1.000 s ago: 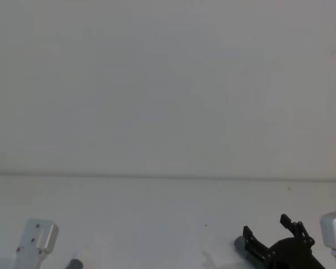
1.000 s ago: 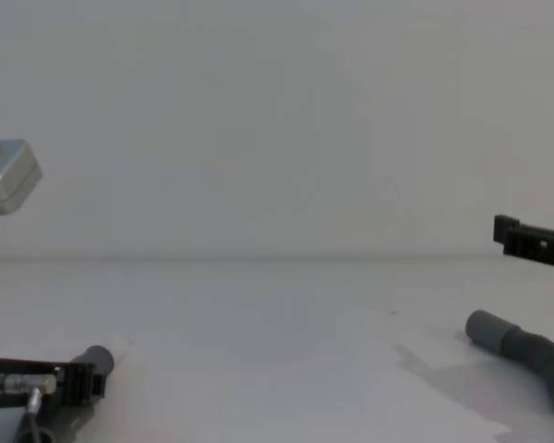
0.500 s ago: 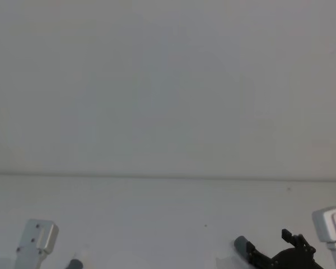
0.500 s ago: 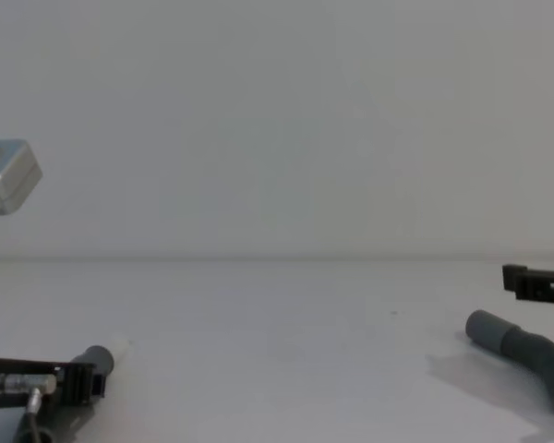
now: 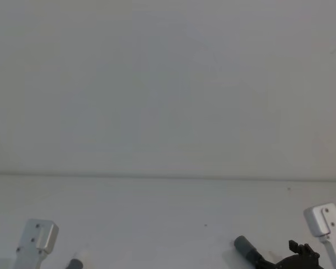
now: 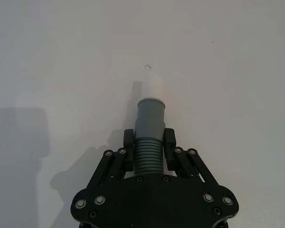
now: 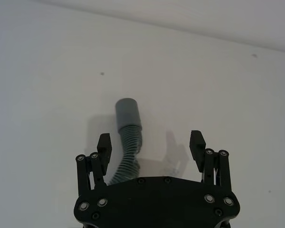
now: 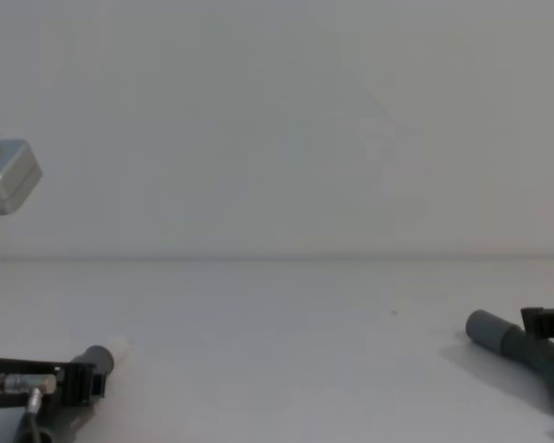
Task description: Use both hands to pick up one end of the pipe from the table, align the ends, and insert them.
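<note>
Between the pinching fingers of the left gripper (image 6: 148, 142) sits the pipe (image 6: 147, 157); the right gripper (image 7: 150, 142) straddles another, fingers spread.

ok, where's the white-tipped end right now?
Robot's left, low in the chest view: the white-tipped end sticks out of the left gripper, shut on the pipe just behind it.
</note>
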Robot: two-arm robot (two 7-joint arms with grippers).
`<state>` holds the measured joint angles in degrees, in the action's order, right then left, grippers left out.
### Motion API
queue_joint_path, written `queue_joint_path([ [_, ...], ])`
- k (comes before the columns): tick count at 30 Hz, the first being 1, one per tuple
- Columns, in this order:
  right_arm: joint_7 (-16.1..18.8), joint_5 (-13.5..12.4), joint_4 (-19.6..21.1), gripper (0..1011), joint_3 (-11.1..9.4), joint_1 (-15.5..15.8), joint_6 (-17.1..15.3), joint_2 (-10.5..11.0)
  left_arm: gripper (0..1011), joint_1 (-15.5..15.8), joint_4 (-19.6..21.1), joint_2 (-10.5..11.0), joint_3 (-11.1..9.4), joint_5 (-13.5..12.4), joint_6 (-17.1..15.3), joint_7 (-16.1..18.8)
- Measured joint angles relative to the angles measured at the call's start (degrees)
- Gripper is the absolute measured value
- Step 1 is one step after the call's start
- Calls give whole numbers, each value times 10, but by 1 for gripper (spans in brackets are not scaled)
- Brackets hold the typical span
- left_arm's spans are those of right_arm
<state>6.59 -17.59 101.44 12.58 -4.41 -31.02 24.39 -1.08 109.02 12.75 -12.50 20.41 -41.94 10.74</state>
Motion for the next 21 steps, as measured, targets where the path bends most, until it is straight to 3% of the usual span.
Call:
queue_joint_path([
  [6,-2,7,-7,1002,6,-17,-30,0,334,0,0,0,0,0,0,0],
  [21,8,22,-11,1001,22,-42,-69,4,333,0,0,0,0,0,0,0],
])
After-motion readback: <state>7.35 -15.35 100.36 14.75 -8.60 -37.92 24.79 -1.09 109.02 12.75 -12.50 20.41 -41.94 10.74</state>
